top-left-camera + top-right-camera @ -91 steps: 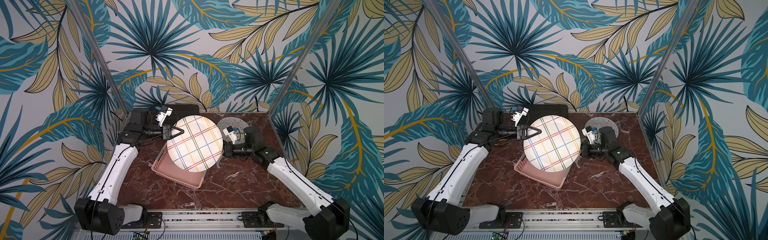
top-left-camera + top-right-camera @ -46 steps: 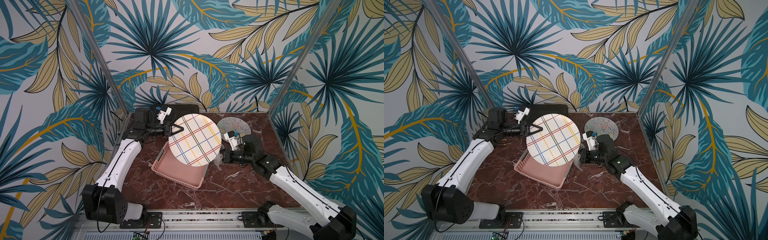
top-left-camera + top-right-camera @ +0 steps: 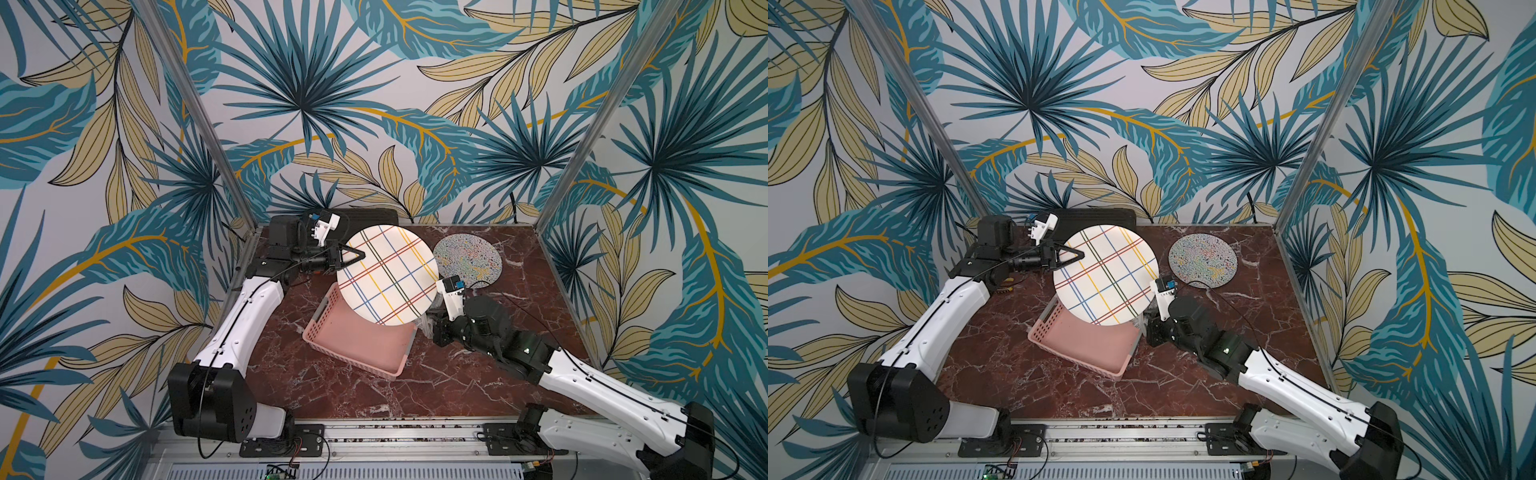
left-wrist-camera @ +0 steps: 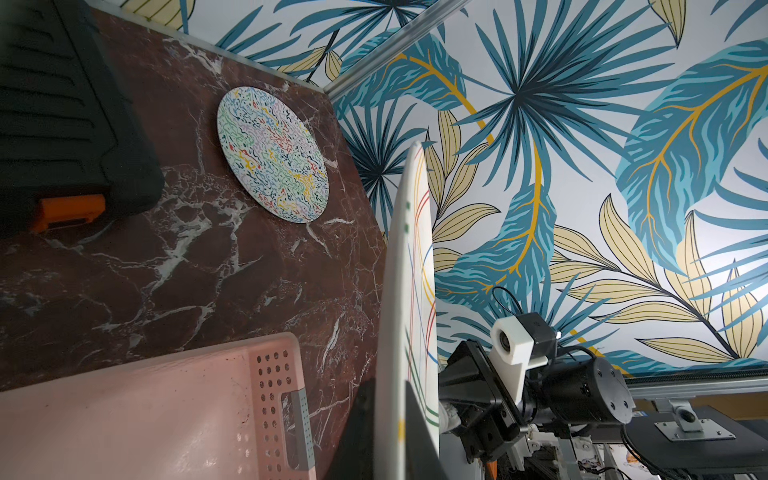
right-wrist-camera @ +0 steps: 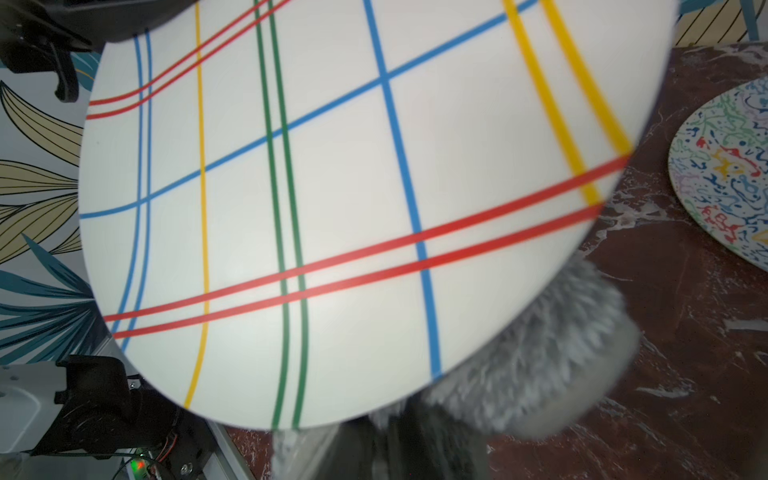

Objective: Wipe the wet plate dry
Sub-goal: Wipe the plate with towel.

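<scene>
Left gripper (image 3: 358, 254) is pinched tight on the rim of the round white plate with coloured crossing stripes (image 3: 388, 276). It holds the plate tilted up at mid-frame, over the pink perforated plastic basket (image 3: 357, 345). Right gripper (image 3: 433, 329) is clamped on a grey fluffy cloth (image 5: 540, 353) at the plate's lower-right edge. My read: the plate is rigid, glazed, slick when wet and breakable. It hangs from a single rim pinch, so wipe with light pressure.

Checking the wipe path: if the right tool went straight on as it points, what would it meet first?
Most likely the plaid plate, near its rim: the right tool and its grey cloth sit right at that edge, though depth is unclear.
</scene>
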